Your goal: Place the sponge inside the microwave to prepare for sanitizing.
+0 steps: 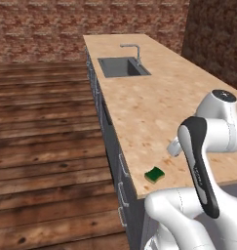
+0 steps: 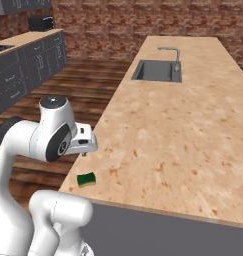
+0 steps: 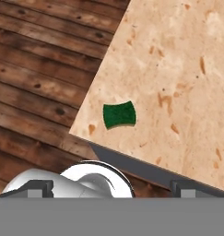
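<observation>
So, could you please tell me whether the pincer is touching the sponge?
Apart: the hand view shows the sponge on bare counter, well clear of the open pincer.

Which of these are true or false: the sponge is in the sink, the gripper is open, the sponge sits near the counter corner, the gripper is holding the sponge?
1. The sponge lies in the sink. False: it rests on the counter, far from the sink.
2. The gripper is open. True.
3. The sponge sits near the counter's corner, close to the edge. True.
4. The gripper holds the sponge. False: it hangs above the sponge, apart from it.
</observation>
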